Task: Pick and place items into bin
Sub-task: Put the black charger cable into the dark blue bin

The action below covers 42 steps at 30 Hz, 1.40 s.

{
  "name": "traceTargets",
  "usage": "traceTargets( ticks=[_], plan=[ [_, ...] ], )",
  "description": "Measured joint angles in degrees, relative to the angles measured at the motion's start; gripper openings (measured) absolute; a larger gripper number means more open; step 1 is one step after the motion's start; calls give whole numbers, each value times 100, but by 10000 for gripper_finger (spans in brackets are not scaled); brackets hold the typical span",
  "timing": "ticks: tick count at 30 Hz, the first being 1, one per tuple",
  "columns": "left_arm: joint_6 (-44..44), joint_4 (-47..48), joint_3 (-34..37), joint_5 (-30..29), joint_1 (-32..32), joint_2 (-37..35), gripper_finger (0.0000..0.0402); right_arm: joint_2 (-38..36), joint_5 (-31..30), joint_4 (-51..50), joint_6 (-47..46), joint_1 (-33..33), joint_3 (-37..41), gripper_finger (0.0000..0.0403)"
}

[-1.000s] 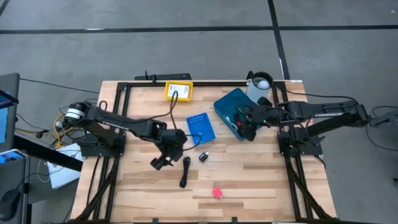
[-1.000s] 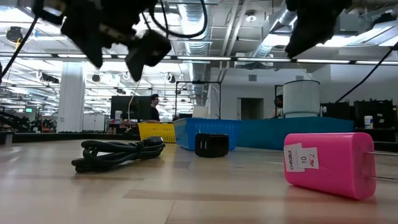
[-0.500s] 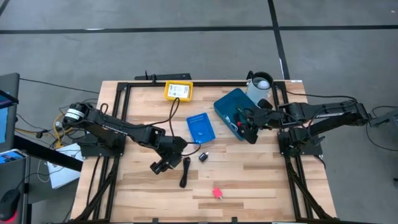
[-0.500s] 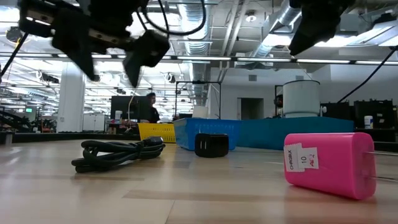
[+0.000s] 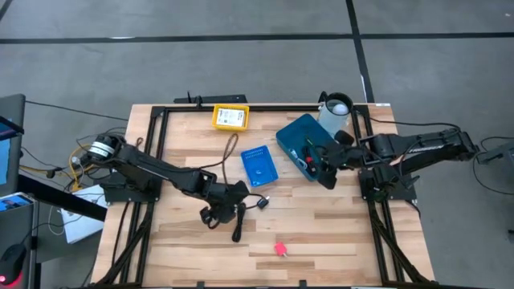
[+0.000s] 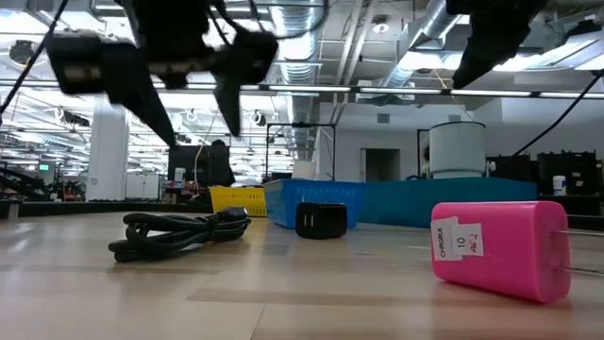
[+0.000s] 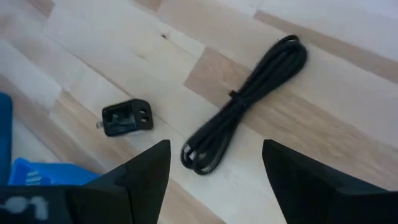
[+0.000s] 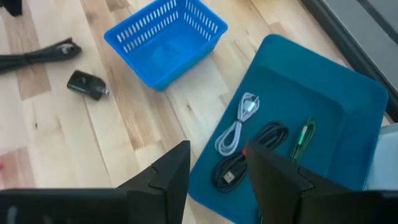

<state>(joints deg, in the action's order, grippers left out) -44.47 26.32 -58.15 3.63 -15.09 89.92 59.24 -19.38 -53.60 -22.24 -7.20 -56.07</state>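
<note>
A yellow box [image 5: 230,118] sits on the wooden table [image 5: 321,233] (by the far edge). A white tub [image 5: 336,111] stands near one corner.

A bundled black cable [image 5: 239,221] is seen lying flat on the wooden tabletop at lower centre of the high view, folded into a long narrow hank and bound near its middle. Just to its upper right a small black charger block [image 5: 263,202] rests on the wood, apart from the cable. Lower, near the bottom centre of that view, a pink rectangular block [image 5: 281,249] lies alone; a white label is carried on its long side face. The teal bin [image 5: 299,132] is placed at upper right of centre, and a coiled white cable [image 8: 239,124], a coiled black cable [image 8: 249,155] and a thin green cable [image 8: 303,138] are seen lying inside it.
</note>
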Motion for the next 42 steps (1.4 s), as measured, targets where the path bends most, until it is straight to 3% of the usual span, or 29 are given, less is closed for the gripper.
traceTargets(
  ticks=[17, 32, 37, 42],
  plan=[
    [-1724, 89, -589, -92, -33, 1384, 245, 6, 54, -210, -330, -487, 0, 150],
    [-1938, 76, -752, 290, 35, 1835, 244, 4, 155, -211, -343, -549, 0, 146],
    [-1686, 51, -754, 233, 40, 1840, 205, 4, 160, -209, -353, -547, 0, 140],
    [-1419, -54, -816, 181, 52, 1859, 119, 4, 183, -208, -433, -547, 0, 134]
  ],
)
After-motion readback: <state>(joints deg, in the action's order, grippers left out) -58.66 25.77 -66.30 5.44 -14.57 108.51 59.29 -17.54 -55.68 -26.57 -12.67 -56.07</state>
